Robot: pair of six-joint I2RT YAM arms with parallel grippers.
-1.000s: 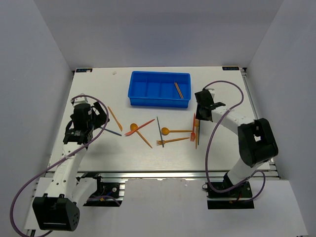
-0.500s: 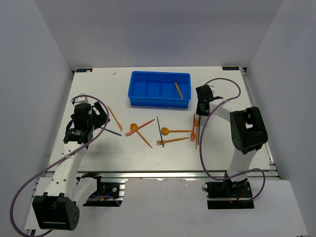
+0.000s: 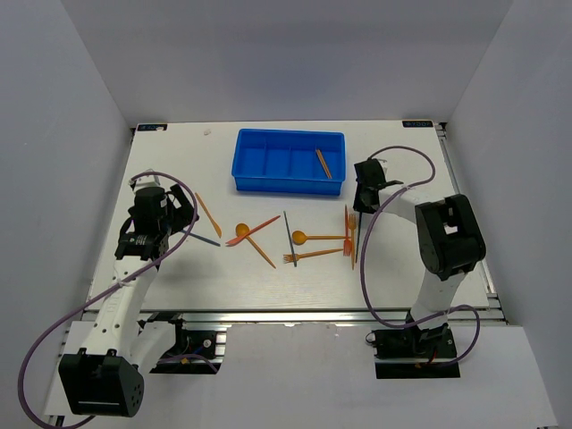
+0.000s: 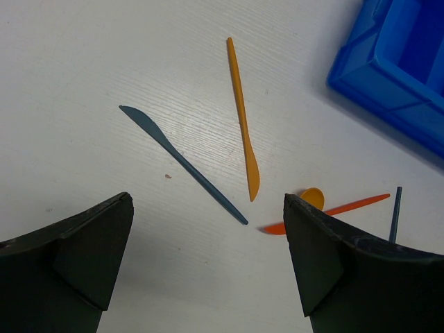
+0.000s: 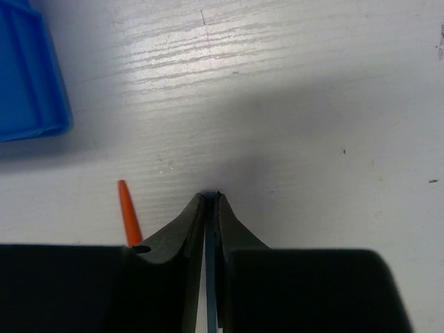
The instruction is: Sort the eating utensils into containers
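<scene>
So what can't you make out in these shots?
Right wrist view: thin blue piece in the right gripper, mostly hidden by its fingers.
Same view: orange tip, rest behind the gripper.
Left wrist view: orange spoon, handle behind the left gripper.
Top view: orange utensil in the blue tray, too small to name.

White table [image 3: 232, 277] under everything, wood-grain showing up close. Grey walls [image 3: 286, 54] box it in on three sides. Along the near edge, a metal rail [image 3: 295, 317]. At the far left, a small white bit [image 3: 206, 131], too tiny to tell what it is. Dark tags at both far corners [image 3: 148, 128] [image 3: 416, 123]. A reddish speck [image 4: 168, 176] on the tabletop, and a dark fleck [image 5: 344, 150] too.
</scene>
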